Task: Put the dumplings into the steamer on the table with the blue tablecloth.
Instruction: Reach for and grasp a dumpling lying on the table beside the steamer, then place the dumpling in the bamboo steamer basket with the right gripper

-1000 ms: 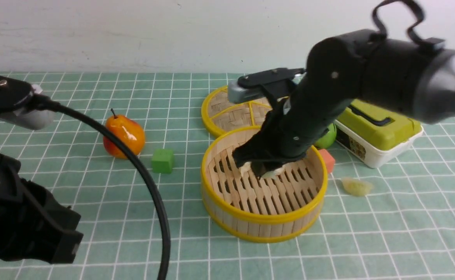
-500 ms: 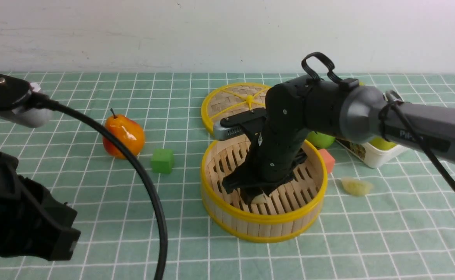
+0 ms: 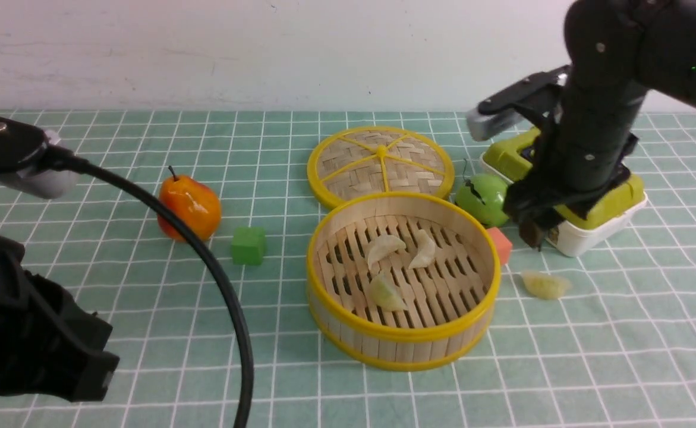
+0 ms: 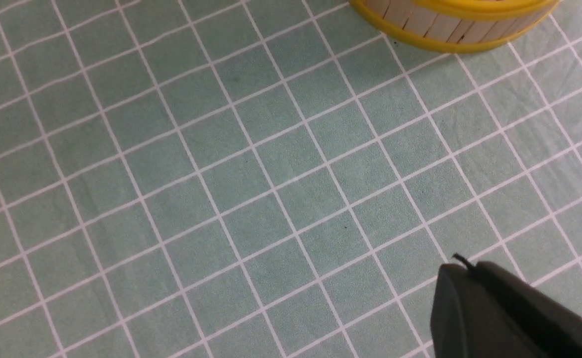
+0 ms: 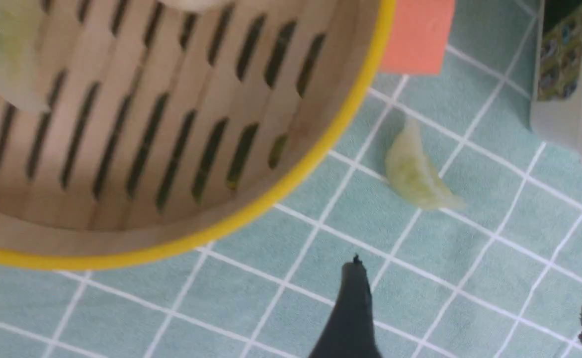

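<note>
The steamer, a round slatted basket with yellow rims, stands mid-table on the blue tablecloth. Three dumplings lie on its floor: two cream ones and a pale green one. Another pale green dumpling lies on the cloth to the steamer's right, also in the right wrist view. My right gripper hangs open and empty above that dumpling, its jaws wide apart. Low at the near left, my left gripper is shut on nothing.
An orange pear and a green cube sit left of the steamer. The woven lid lies behind it. A green apple, an orange cube and a green-lidded white box crowd the right.
My right gripper opened, left a dumpling on the steamer floor, then rose and swung right, out of the steamer. The left arm stayed put.
</note>
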